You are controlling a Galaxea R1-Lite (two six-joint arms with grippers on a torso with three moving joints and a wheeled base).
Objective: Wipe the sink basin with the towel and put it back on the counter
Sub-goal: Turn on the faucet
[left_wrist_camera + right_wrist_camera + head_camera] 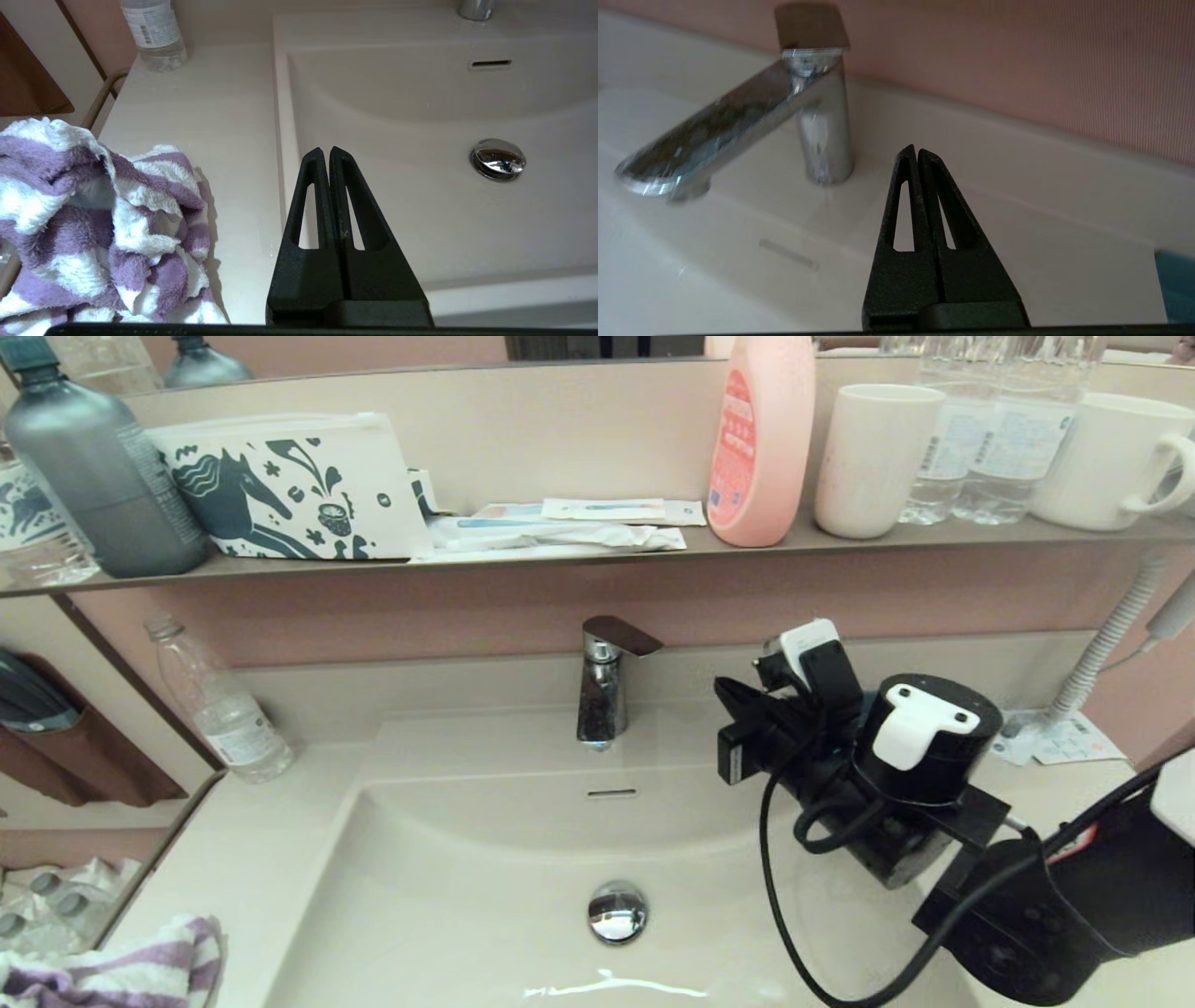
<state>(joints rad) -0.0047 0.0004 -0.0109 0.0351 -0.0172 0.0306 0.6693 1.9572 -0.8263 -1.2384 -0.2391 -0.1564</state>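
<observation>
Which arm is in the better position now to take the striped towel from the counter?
Probably the left. The left hand, shut, sits beside the towel on the counter. The right hand, also shut, is raised near the faucet, across the sink basin.

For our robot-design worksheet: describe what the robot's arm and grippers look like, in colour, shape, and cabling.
The right gripper and the left gripper each have matte black, tapered fingers with triangular cut-outs. The right arm is black with a cylindrical joint capped in white, a white-topped module, and looping black cables.
</observation>
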